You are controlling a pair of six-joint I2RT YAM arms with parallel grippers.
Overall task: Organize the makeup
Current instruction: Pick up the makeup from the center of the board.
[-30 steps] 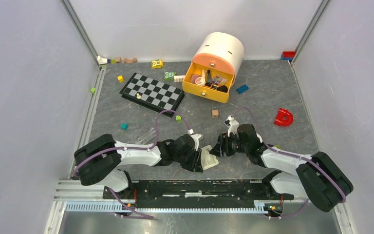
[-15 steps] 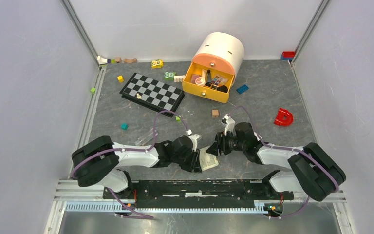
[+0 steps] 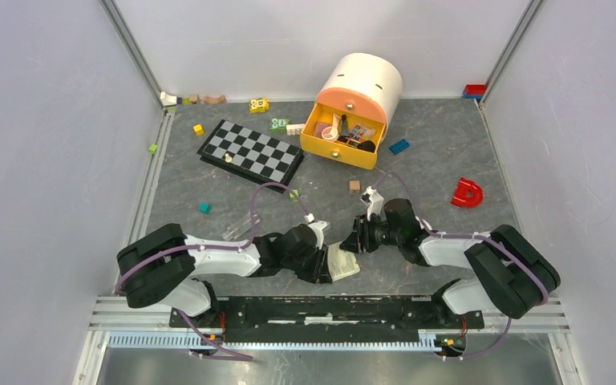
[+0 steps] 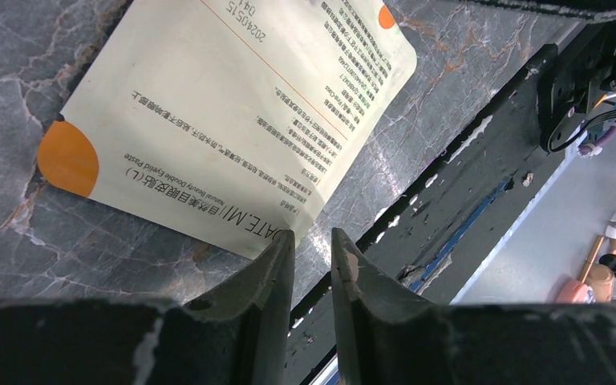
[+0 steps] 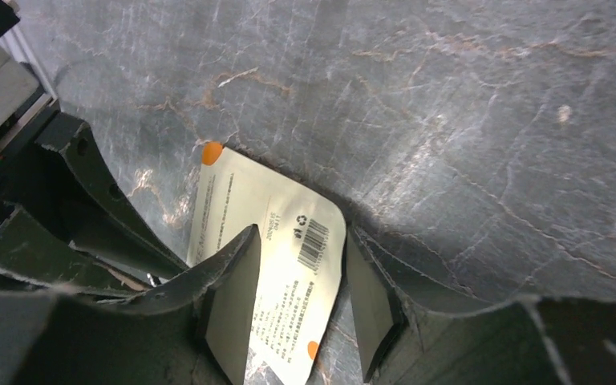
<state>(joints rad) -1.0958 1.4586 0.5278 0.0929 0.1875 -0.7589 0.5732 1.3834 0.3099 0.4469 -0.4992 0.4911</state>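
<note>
The left claw point(image 4: 309, 241) holds its jaws near together with a thin gap, and the corner of a cream packet point(image 4: 224, 120) sits just at its tips; whether it really pinches the packet, I cannot tell. The right claw point(image 5: 301, 233) faces it, jaws spread on both sides of the packet's other end, above the grey table point(image 5: 489, 120). Well beyond both claws, the other makeup point(image 3: 345, 132) lies in an open yellow drawer point(image 3: 341, 152), with a chessboard point(image 3: 250, 150) left of it.
</note>
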